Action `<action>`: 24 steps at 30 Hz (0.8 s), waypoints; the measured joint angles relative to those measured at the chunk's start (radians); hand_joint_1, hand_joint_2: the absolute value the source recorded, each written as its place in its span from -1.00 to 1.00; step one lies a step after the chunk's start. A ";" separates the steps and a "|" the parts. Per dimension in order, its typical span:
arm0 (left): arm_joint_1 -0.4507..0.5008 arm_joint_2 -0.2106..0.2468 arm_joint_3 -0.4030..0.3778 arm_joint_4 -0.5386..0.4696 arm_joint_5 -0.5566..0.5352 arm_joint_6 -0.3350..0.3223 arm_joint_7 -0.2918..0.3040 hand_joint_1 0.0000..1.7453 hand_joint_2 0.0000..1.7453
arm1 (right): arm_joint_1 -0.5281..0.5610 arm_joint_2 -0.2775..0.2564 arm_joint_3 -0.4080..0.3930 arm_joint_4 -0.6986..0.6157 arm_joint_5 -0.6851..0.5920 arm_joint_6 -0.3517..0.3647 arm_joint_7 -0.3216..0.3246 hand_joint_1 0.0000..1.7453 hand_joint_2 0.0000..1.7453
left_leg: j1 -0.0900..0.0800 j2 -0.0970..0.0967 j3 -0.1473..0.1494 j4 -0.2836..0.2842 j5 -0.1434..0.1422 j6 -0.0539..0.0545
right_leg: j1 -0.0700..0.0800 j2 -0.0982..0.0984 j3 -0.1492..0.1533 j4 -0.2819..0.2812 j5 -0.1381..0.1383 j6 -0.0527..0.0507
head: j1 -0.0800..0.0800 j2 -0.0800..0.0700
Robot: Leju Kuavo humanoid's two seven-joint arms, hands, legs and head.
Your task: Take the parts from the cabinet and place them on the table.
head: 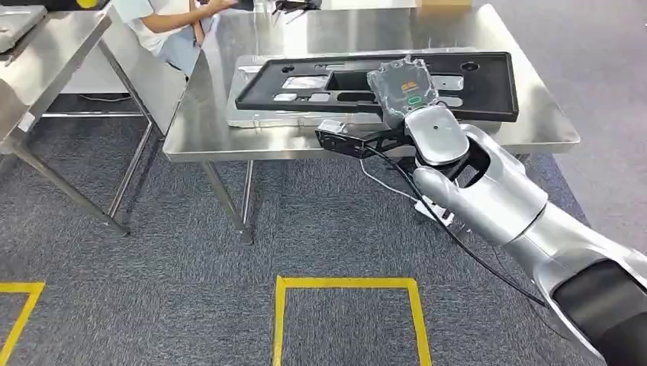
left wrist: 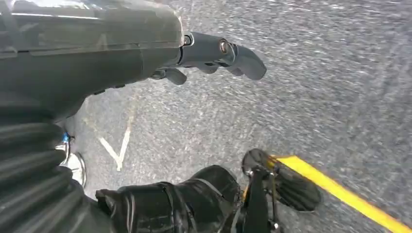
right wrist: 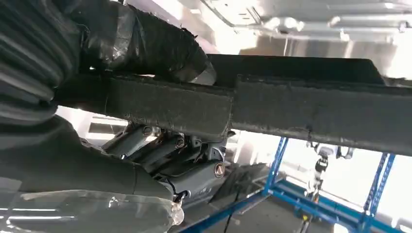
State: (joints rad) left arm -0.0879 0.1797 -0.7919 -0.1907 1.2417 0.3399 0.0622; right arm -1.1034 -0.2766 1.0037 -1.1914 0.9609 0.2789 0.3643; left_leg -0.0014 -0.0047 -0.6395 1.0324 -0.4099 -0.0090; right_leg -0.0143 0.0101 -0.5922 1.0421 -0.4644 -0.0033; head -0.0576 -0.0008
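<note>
Black part (head: 366, 85) above table (head: 534, 114), gripped by right robot hand (head: 404, 95)

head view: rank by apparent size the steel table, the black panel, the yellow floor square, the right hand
1. steel table, largest.
2. black panel, spanning most of the table's width.
3. yellow floor square, cut off by the frame edge and nearer the camera, so its rank against the panel is unsure.
4. right hand, smallest, gripping the panel.

Right hand (head: 403, 93) fingers on top of black part (head: 374, 85); person (head: 164, 23) cut off.
</note>
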 joint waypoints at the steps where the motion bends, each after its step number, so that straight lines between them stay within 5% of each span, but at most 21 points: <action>1: -0.003 0.000 0.000 0.000 0.000 0.000 0.000 -1.00 1.00 | 0.000 -0.003 0.000 -0.002 0.000 0.000 0.000 1.00 1.00 | 0.000 0.001 0.000 -0.005 -0.004 0.006 | -0.002 0.001 -0.002 -0.002 0.000 0.006 | 0.000 0.000; 5: -0.001 -0.001 0.000 0.000 0.000 0.000 -0.003 -1.00 1.00 | 0.003 -0.019 -0.002 -0.011 0.000 0.001 0.003 1.00 1.00 | 0.006 0.001 0.021 -0.031 -0.001 0.024 | -0.002 -0.003 0.000 0.010 -0.016 0.025 | 0.003 0.000; 6: -0.001 -0.001 0.000 0.000 -0.002 0.000 -0.003 -1.00 1.00 | 0.001 -0.023 -0.003 -0.013 0.000 0.001 0.004 1.00 1.00 | 0.006 0.001 0.024 -0.032 -0.004 0.030 | 0.001 -0.004 -0.023 0.056 -0.042 0.025 | 0.005 0.000; 9: -0.005 -0.001 0.000 0.000 -0.002 0.000 -0.004 -1.00 1.00 | 0.008 -0.029 -0.005 -0.016 0.000 0.002 0.006 1.00 1.00 | 0.004 0.001 0.031 -0.030 -0.013 0.044 | 0.002 -0.004 -0.152 0.282 -0.118 0.028 | 0.006 0.000; 10: -0.005 -0.001 0.000 0.000 -0.002 0.000 -0.005 -1.00 1.00 | 0.014 -0.034 -0.005 -0.017 0.000 0.003 0.006 1.00 1.00 | 0.004 -0.001 0.033 -0.028 -0.016 0.044 | 0.002 -0.004 -0.176 0.305 -0.110 0.029 | 0.007 0.000; 12: -0.002 -0.002 0.000 0.000 -0.003 -0.002 -0.006 -1.00 1.00 | 0.018 -0.040 -0.005 -0.017 0.002 0.005 0.010 1.00 1.00 | 0.005 -0.005 0.041 -0.021 -0.027 0.040 | 0.000 -0.005 -0.145 0.207 -0.025 0.027 | 0.008 0.000; 14: -0.002 -0.004 0.000 0.000 -0.004 -0.004 -0.009 -1.00 1.00 | 0.017 -0.042 -0.007 -0.023 0.010 0.005 0.015 1.00 1.00 | 0.006 -0.007 0.045 -0.005 -0.044 0.031 | -0.003 -0.006 -0.074 0.032 0.060 0.023 | 0.008 0.000; 18: -0.003 -0.003 0.000 0.000 -0.009 0.007 -0.019 -1.00 1.00 | 0.023 -0.063 -0.021 -0.042 0.014 0.042 0.055 1.00 1.00 | -0.002 -0.009 0.041 0.002 -0.054 0.019 | 0.004 -0.002 -0.065 0.019 0.043 0.009 | 0.006 0.000; 20: -0.002 -0.003 0.000 0.000 -0.013 0.008 -0.027 -1.00 1.00 | 0.026 -0.082 -0.040 -0.060 0.011 0.051 0.064 1.00 1.00 | 0.000 -0.005 0.035 0.018 -0.069 0.008 | -0.006 -0.004 -0.057 0.012 0.043 -0.002 | 0.005 0.000; 21: -0.002 -0.003 0.000 0.000 -0.014 0.006 -0.031 -1.00 1.00 | 0.026 -0.096 -0.054 -0.069 0.010 0.053 0.065 1.00 1.00 | 0.001 0.000 0.018 0.057 -0.093 0.001 | -0.007 -0.004 -0.054 0.011 0.041 -0.007 | 0.001 0.000; 24: -0.001 -0.002 -0.003 0.000 -0.016 -0.003 -0.036 -1.00 1.00 | 0.034 -0.116 -0.080 -0.085 0.010 0.061 0.066 1.00 1.00 | 0.008 0.000 -0.091 0.274 -0.174 -0.011 | -0.006 -0.003 -0.047 0.012 0.034 -0.015 | 0.000 0.000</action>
State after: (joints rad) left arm -0.0885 0.1774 -0.7946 -0.1907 1.2261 0.3364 0.0263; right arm -1.0697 -0.3922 0.9239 -1.2764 0.9705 0.3403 0.4299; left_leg 0.0070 -0.0049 -0.7307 1.3069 -0.5843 -0.0201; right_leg -0.0206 0.0070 -0.6391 1.0536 -0.4301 -0.0184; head -0.0572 -0.0008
